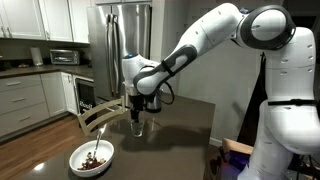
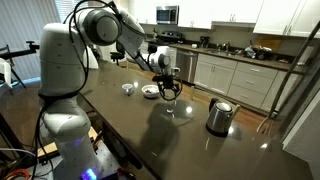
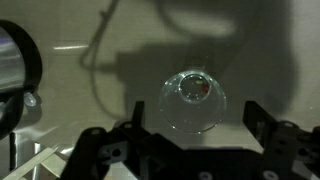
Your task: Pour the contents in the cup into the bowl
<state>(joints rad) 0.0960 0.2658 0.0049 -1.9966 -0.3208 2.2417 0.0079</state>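
Note:
The clear glass cup point(image 3: 193, 100) stands upright on the dark table, seen from above in the wrist view, and looks almost empty apart from a small reddish speck. It also shows in both exterior views point(image 1: 138, 125) point(image 2: 171, 102). My gripper point(image 3: 198, 135) is open, with its fingers apart on either side and just above the cup point(image 1: 138, 108) point(image 2: 168, 87). The white bowl point(image 1: 78, 160) sits near the table's edge with a metal spoon point(image 1: 99, 135) in it. It holds dark brown pieces point(image 1: 92, 158). The bowl also shows in an exterior view point(image 2: 150, 92).
A shiny steel kettle point(image 2: 219, 115) stands on the table beyond the cup and shows at the left edge of the wrist view point(image 3: 15, 65). A small white object point(image 2: 127, 88) sits by the bowl. Kitchen cabinets and a fridge point(image 1: 120, 40) stand behind.

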